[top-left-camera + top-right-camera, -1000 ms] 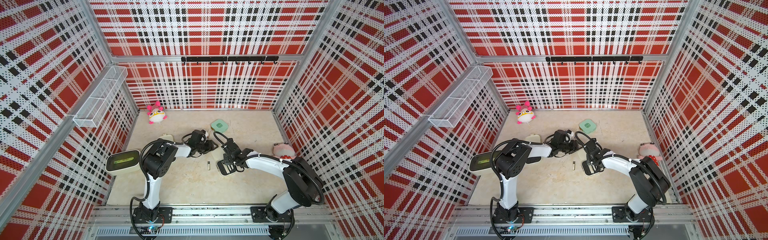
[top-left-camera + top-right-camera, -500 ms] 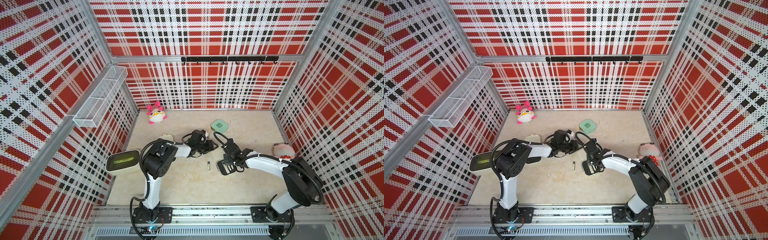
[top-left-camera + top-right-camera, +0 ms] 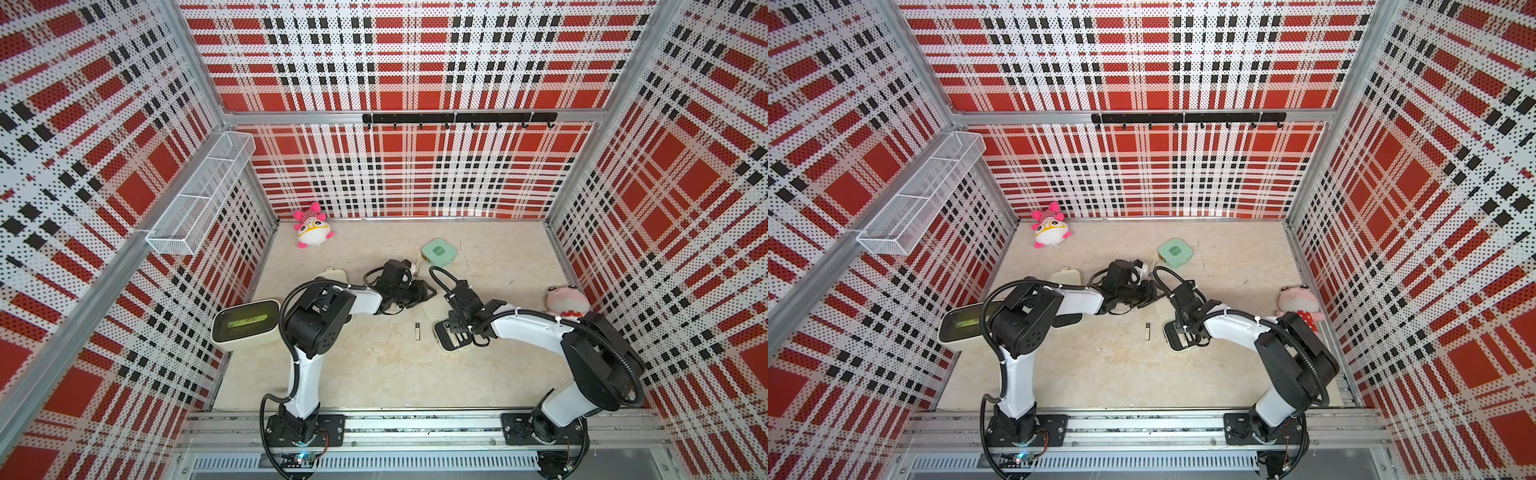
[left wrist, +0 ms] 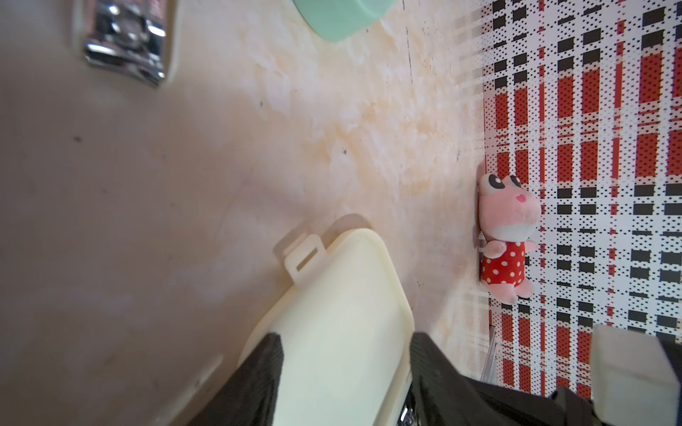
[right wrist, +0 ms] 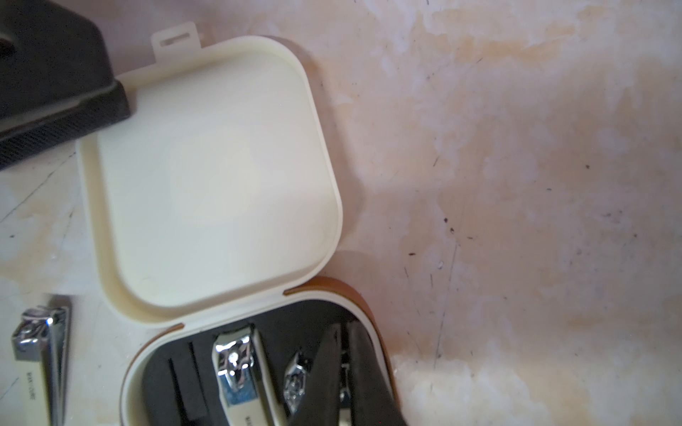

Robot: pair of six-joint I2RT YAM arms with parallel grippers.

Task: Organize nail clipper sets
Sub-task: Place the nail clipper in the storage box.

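**Cream case open between the two arms**

The cream rounded-square plastic case (image 3: 445, 341) lies in the middle of the frame in both top views, on the beige marbled desk (image 3: 374, 370). Its lid (image 5: 217, 177) is turned back from the black inner tray (image 5: 158, 376).

The left pincer (image 4: 347, 346) is part open at one corner of the lid, with its fingers astride the edge. The right pincer (image 5: 347, 328) stands over the tray with its two fingers pressed together. A bit of metal shows between them, but I cannot tell whether it is held.

In the tray lie a silver metal nail clipper (image 5: 236, 365) and a smaller silver tool (image 5: 295, 380). A loose silver clipper (image 3: 418, 331) lies on the desk just left of the tray.

The mint green rounded-square case (image 3: 439, 252) is closed, above the centre, with another silver clipper (image 4: 125, 40) near it. A second cream case (image 3: 331, 275) is left of the centre, open with its black tray showing.

The larger cream box with green-tinted top (image 3: 245, 324) sits at the left wall. A pink and white plush toy (image 3: 313, 226) is at the back wall, and a pink plush frog (image 3: 565, 299) at the right wall.
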